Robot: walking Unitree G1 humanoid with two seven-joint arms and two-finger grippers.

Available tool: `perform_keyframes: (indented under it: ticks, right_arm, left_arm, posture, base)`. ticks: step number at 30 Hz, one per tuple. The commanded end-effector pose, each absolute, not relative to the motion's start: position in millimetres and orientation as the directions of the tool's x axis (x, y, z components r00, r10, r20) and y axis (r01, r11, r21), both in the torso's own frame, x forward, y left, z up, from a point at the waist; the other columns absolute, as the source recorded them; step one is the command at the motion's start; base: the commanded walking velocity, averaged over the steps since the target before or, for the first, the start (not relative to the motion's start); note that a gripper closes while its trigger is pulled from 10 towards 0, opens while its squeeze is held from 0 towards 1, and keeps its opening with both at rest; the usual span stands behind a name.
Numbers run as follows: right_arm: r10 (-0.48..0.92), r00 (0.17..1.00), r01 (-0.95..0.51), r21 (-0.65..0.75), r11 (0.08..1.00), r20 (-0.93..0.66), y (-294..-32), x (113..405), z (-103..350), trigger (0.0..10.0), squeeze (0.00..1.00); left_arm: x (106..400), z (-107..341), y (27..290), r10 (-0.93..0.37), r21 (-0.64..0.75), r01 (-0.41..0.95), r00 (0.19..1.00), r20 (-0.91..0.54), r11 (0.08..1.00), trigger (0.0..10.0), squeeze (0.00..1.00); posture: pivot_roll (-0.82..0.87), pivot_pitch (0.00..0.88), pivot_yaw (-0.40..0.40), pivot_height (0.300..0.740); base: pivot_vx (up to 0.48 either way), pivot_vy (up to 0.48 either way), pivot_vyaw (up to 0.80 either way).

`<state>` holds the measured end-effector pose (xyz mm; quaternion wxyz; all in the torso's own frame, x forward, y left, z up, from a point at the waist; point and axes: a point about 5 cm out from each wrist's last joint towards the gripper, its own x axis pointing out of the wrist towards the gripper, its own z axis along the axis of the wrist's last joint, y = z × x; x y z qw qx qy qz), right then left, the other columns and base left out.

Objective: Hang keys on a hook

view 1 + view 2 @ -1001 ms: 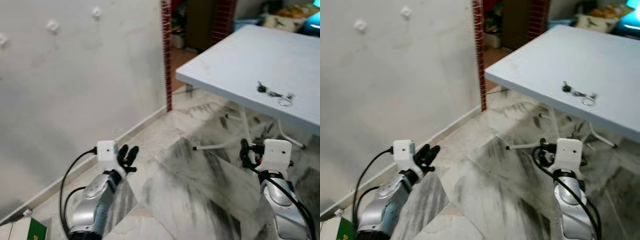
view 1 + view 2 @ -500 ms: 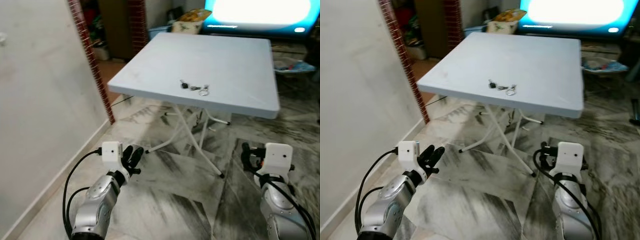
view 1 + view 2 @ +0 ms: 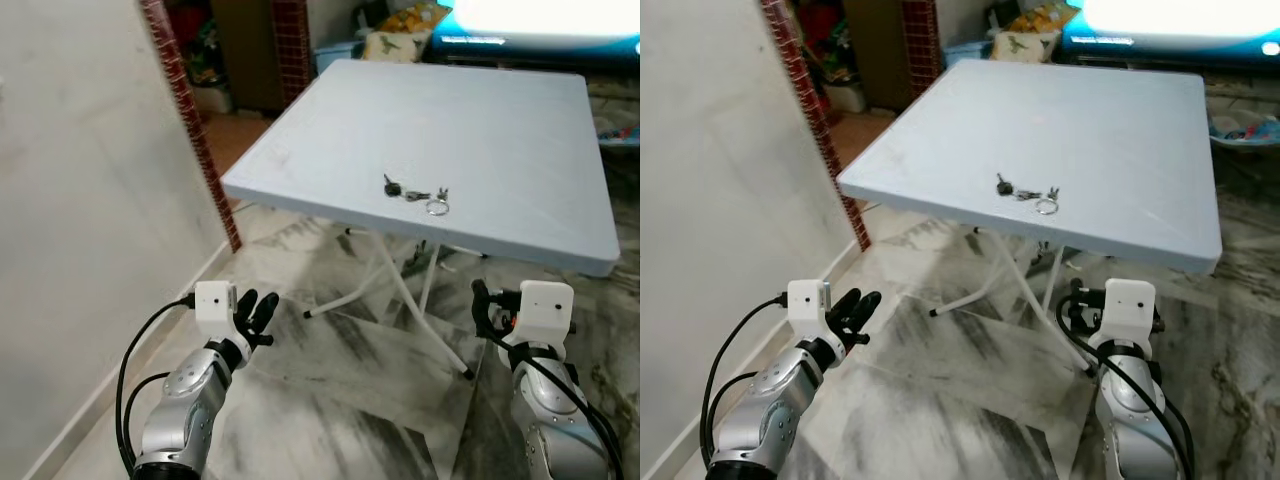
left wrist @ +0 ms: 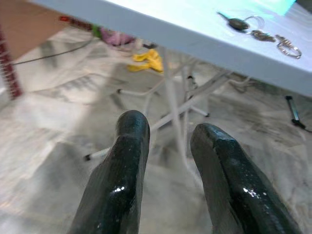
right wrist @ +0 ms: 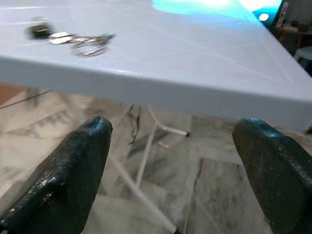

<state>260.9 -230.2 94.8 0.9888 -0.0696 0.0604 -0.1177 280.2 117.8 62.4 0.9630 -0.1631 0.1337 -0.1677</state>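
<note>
Lying on table point(image 3: 500, 120), keys point(image 3: 415, 192), unheld

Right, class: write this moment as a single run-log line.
phase: approach | keys: on table, untouched | left gripper: low, open, empty | right gripper: near table height, open, empty

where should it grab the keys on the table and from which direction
Best at the black-headed key, the bulkiest part, or the ring. The keys lie flat near the table's front edge, so come straight down with fingers straddling the bunch; the open right gripper seems nearer.
</note>
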Motion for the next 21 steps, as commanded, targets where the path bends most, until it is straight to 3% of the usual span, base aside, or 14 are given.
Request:
perform_keyframes:
  ticks: [1,13,21]
  right_arm:
    - [-0.228,0.971,0.215,-0.142,0.966,-0.079,-226.3,263.7,100.5,10.0,0.00]
    - [-0.225,0.971,0.213,-0.136,0.968,-0.079,-225.2,264.6,100.6,10.0,0.00]
    - [-0.229,0.970,0.216,-0.138,0.967,-0.084,-224.3,264.1,99.7,10.0,0.00]
  left_arm:
    - [280.7,63.3,124.2,-0.352,-0.336,0.271,0.913,-0.208,0.902,10.0,0.00]
    - [281.5,62.8,124.1,-0.351,-0.326,0.272,0.911,-0.214,0.905,10.0,0.00]
    - [281.5,62.3,123.5,-0.357,-0.325,0.277,0.908,-0.219,0.904,10.0,0.00]
  posture:
    - [-0.13,0.000,0.088,0.740]
    - [-0.12,0.000,0.088,0.740]
    - [-0.12,0.000,0.090,0.740]
  base:
    - [0.398,0.000,0.00]
    - [0.396,0.000,0.00]
    - [0.391,0.000,-0.75]
